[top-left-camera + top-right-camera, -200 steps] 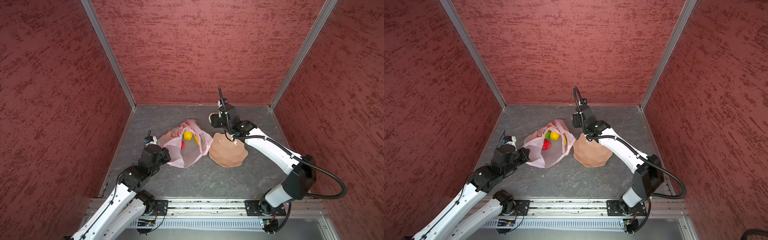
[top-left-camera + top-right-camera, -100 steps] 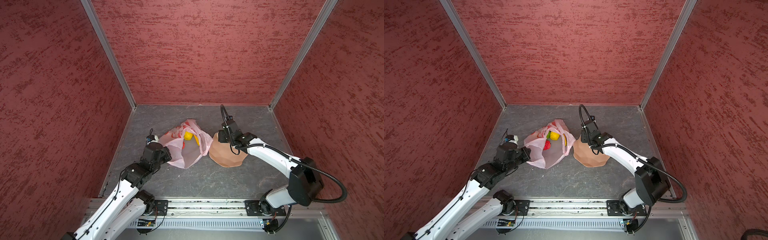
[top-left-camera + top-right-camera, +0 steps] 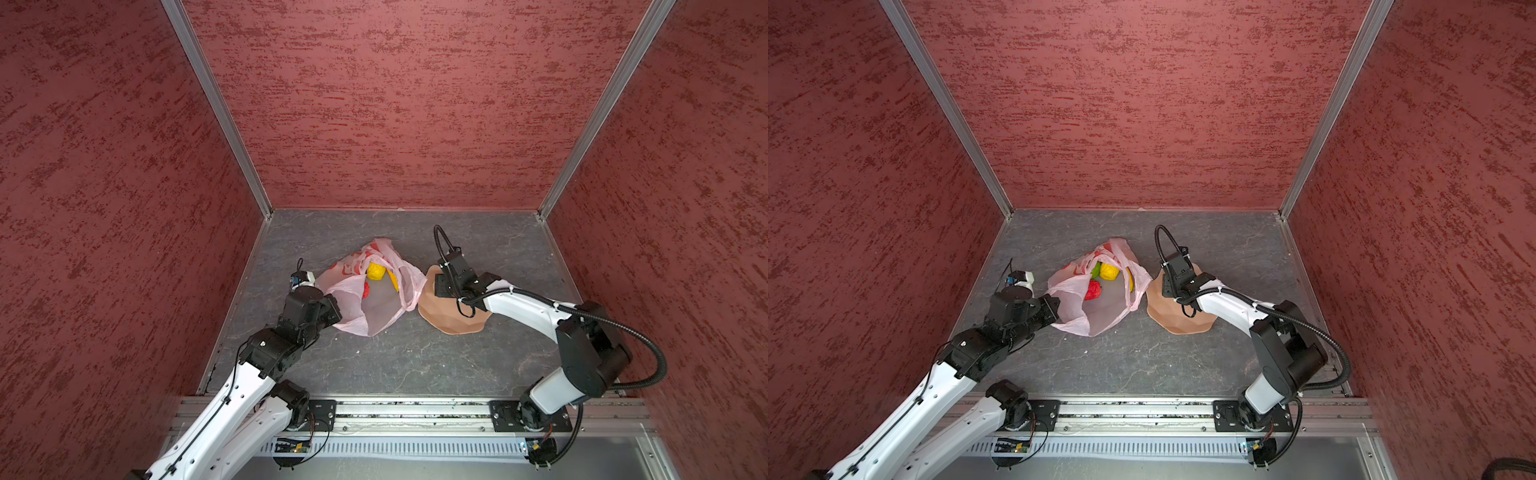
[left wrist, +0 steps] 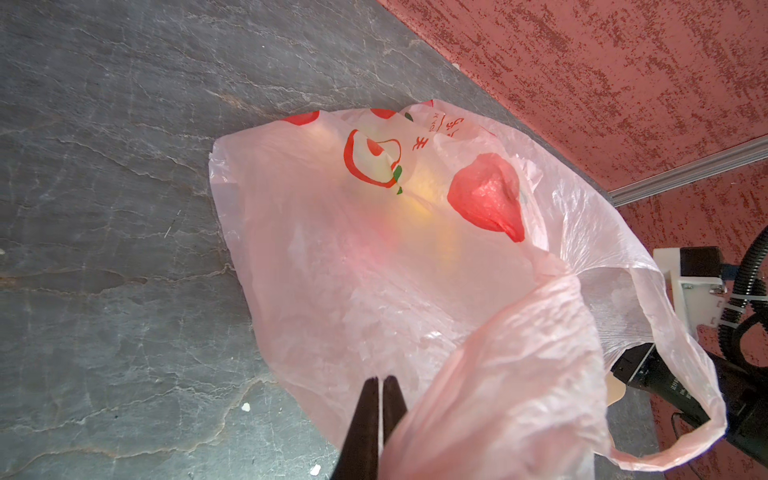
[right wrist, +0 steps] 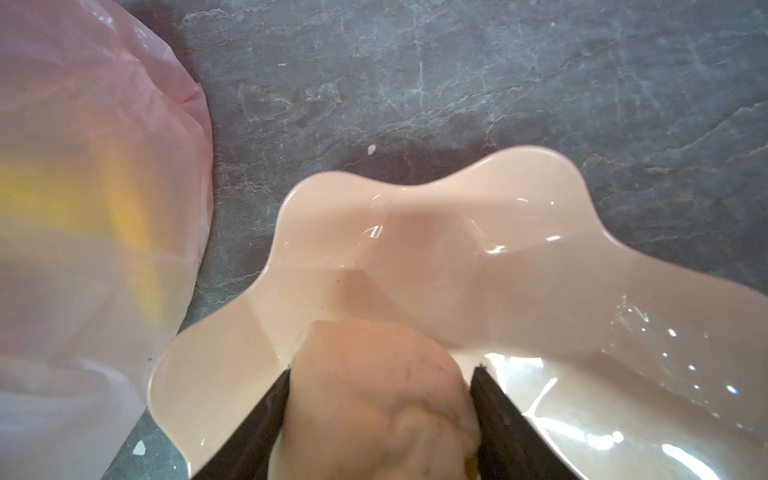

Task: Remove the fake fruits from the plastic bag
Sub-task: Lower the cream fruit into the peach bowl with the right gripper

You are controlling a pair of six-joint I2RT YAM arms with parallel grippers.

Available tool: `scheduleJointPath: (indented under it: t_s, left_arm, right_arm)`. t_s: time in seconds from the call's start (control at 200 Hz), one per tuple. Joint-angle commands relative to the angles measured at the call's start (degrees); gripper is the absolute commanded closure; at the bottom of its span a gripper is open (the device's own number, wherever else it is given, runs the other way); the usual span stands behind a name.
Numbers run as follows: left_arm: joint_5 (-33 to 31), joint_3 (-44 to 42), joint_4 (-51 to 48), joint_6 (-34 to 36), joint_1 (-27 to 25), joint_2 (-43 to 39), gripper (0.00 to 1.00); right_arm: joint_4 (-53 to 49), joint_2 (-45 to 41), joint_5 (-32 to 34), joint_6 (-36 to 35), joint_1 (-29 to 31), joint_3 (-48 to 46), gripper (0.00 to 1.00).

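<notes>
The pale-pink plastic bag [image 3: 376,303] lies open on the grey floor, left of centre in both top views. Inside it show a yellow round fruit [image 3: 375,271], a red one [image 3: 1093,289], a green one [image 3: 1096,270] and a banana [image 3: 1129,279]. My left gripper [image 4: 379,380] is shut on the bag's near-left rim and holds the mouth open. My right gripper [image 5: 382,374] is shut on a beige lumpy fruit [image 5: 374,399] low over the peach scalloped bowl [image 5: 457,249], just right of the bag. In both top views the wrist hides that fruit.
Red textured walls close in the back and both sides. An aluminium rail [image 3: 415,409] with the arm bases runs along the front edge. The bowl [image 3: 453,320] touches the bag's right side. Small white crumbs lie on the floor.
My right gripper came forward and down with the beige fruit, from behind the bowl to low over it. The left gripper kept its hold on the bag and barely moved.
</notes>
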Motion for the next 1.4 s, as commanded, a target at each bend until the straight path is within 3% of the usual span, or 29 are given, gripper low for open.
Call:
scheduleJointPath:
  t_s: [0.0, 0.386, 0.842, 1.393]
  left_arm:
    - [0.2, 1.3, -0.3, 0.7, 0.4, -0.4, 0.92]
    - [1.0, 0.9, 0.5, 0.8, 0.5, 0.2, 0.92]
    - [0.8, 1.4, -0.7, 0.8, 0.6, -0.6, 0.92]
    - [0.5, 0.9, -1.5, 0.8, 0.6, -1.6, 0.92]
  right_arm:
    - [2.0, -0.2, -0.3, 2.6, -0.1, -1.8, 0.67]
    - [2.0, -2.7, -0.1, 5.3, -0.1, -6.8, 0.63]
    - [2.3, -2.0, -1.0, 5.7, -0.1, -7.3, 0.35]
    - [2.5, -2.1, -2.9, 5.2, -0.1, -6.3, 0.26]
